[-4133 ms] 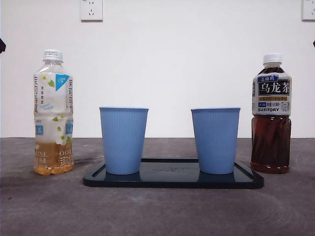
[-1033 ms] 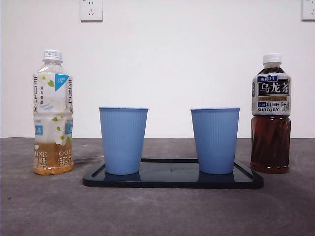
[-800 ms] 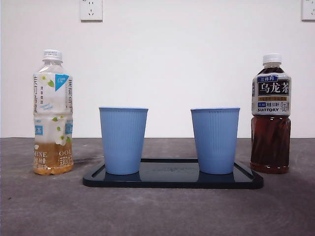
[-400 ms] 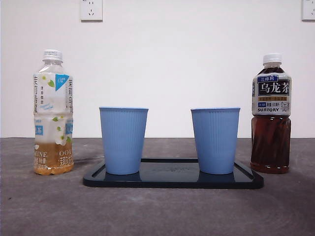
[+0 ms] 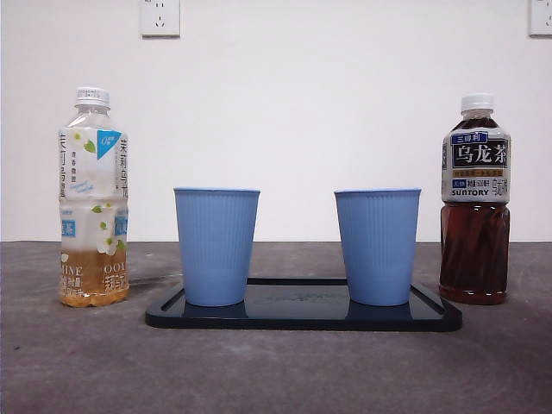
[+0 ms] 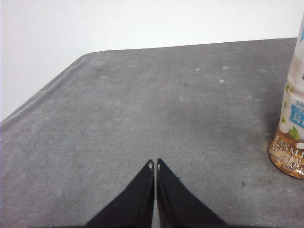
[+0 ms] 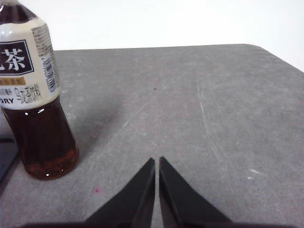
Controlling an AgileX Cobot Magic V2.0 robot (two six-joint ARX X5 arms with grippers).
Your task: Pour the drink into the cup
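Note:
Two blue ribbed cups stand upright on a black tray [image 5: 302, 321]: one cup [image 5: 216, 246] on its left half, the other cup [image 5: 377, 246] on its right half. A pale jasmine tea bottle [image 5: 93, 198] with a white cap stands left of the tray, about a third full; its base shows in the left wrist view [image 6: 290, 133]. A dark oolong tea bottle [image 5: 475, 200] stands right of the tray and appears again [image 7: 34, 95]. My left gripper [image 6: 154, 165] is shut over bare table, apart from the jasmine bottle. My right gripper [image 7: 156, 162] is shut, apart from the oolong bottle.
The grey table [image 5: 276, 371] ends at a white wall with sockets [image 5: 159, 17] at the top. The table's rounded corners show in both wrist views, beyond each bottle.
The black arm tips at the top corners five seconds ago are gone from the front view. Bottles, cups and tray have stayed in place.

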